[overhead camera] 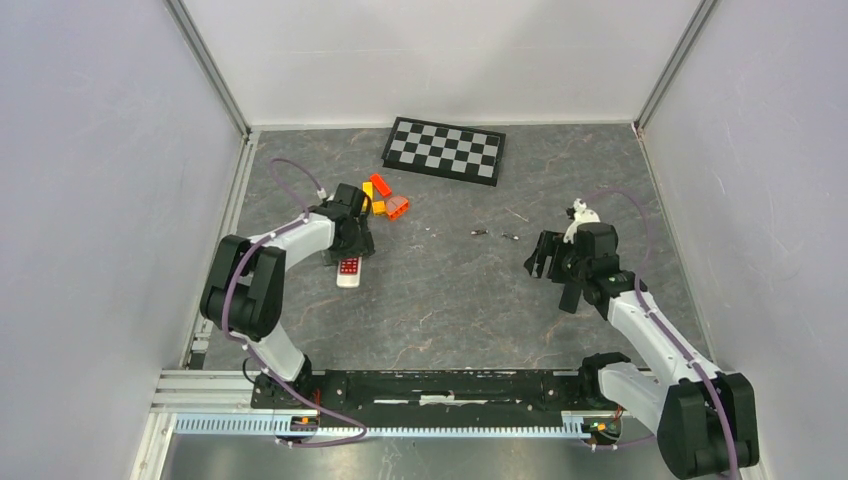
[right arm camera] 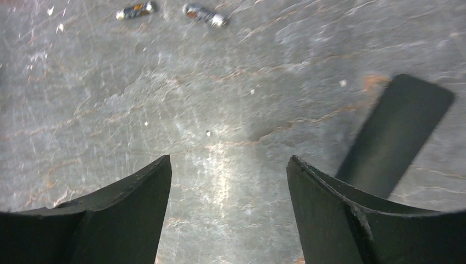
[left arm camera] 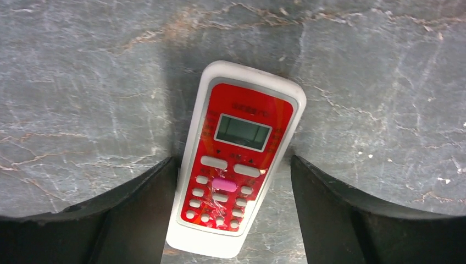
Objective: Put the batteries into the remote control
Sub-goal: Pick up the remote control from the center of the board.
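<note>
Your left gripper [left arm camera: 232, 160] is released, jaws wide, straddling the lower half of the remote control [left arm camera: 237, 137]. The remote lies flat on the table [left arm camera: 82, 82], button face up, with its display toward the far end. In the left wrist view its left edge appears to touch the left finger [left arm camera: 137, 214], though shadow makes the contact uncertain. The right finger [left arm camera: 329, 209] stands clear of it. From overhead you will find the remote at the left of the table, partly under that gripper. The orange and red blocks [overhead camera: 385, 202] lie just beyond it, and the checkerboard [overhead camera: 444, 150] lies further back. Your right gripper [right arm camera: 228, 159] is also released, with only table surface showing between its fingers. The batteries [right arm camera: 204, 15], two of them, lie loose near mid-table, in line with a gap between them. They are well apart from the remote and ahead of the right gripper. A dark flat strip [right arm camera: 395, 132] shows beside the right finger.
</note>
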`<state>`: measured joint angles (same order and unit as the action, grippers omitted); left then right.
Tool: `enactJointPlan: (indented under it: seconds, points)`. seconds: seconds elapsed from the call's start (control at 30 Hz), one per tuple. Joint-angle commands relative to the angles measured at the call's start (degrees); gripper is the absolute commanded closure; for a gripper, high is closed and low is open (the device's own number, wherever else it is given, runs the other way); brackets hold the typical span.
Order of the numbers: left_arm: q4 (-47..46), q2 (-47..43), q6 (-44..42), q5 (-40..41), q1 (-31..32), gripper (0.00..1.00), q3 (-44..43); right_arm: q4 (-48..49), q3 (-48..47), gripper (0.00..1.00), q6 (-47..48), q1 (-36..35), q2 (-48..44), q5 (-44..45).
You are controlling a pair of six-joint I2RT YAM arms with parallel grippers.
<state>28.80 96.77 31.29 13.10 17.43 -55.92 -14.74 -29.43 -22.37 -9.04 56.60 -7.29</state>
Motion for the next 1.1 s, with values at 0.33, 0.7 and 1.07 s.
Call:
enactJointPlan:
  seconds: [0.33,0.7,1.07]
  points:
    - [0.0,-3.0,3.4,-4.9,7.4,0.58,5.9,11.5,4.4,0.27,-4.7,-11.6,1.6,-7.2]
    - [-22.9,-21.4,13.3,-37.6,10.9,0.58,14.4,33.8,6.9,0.13,-23.8,-25.4,0.5,-12.8]
    - [-40.8,-28.8,29.2,-51.6,11.0,0.58,13.8,51.4,2.0,0.04,-36.3,-33.7,6.8,-12.2]
